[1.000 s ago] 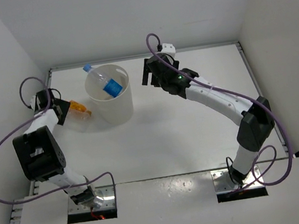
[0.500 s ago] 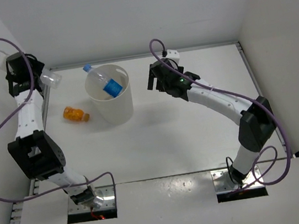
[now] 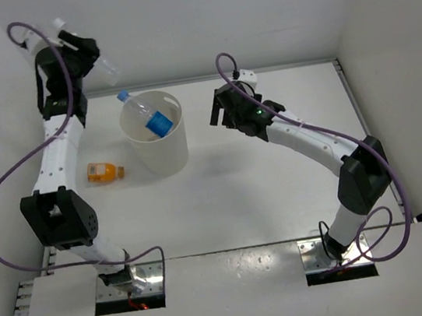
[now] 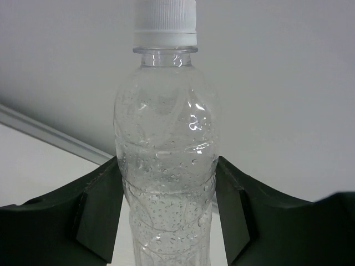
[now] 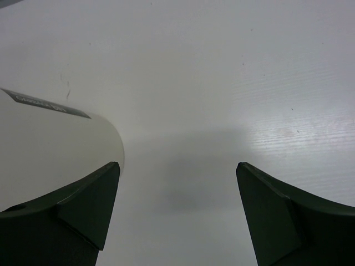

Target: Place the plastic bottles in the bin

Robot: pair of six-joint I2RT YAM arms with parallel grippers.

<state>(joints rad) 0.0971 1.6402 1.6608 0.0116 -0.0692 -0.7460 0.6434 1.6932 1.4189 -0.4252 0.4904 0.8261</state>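
Three bottles: one is held in the air, one is in the bin, one lies on the tabletop.
Clear bottle (image 4: pixel 166 138): see-through plastic with a white ribbed cap, a short neck ring and rounded shoulders. Small droplets cling all over the inside of the wall, and the upper body has shallow dents.
Left claw (image 4: pixel 166 191): clenched on the clear bottle's body. One dark finger presses on each side below the shoulder, and the cap points away from the wrist.
Place of the clear bottle: in the overhead view it is held high against the back wall, above the far-left corner. It sits beyond and to the left of the bin's rim, with its free end slanting down toward the bin.
Blue bottle (image 3: pixel 150 119): clear plastic with a blue cap and a blue label band round the middle. It leans inside the bin, and its cap end pokes out over the far-left rim.
Orange bottle (image 3: pixel 101 172): short and orange, lying on its side on the tabletop left of the bin, near it but not touching.
Bin (image 3: pixel 165 158): cream round bucket with plain sides, standing upright on the far-left part of the tabletop (image 3: pixel 263 190).
Right claw (image 3: pixel 218 110): released, with its fingers spread and nothing between them. It hovers to the right of the bin, apart from it. Its wrist view shows bare white tabletop between the fingers and the bin's curved wall at the left edge.
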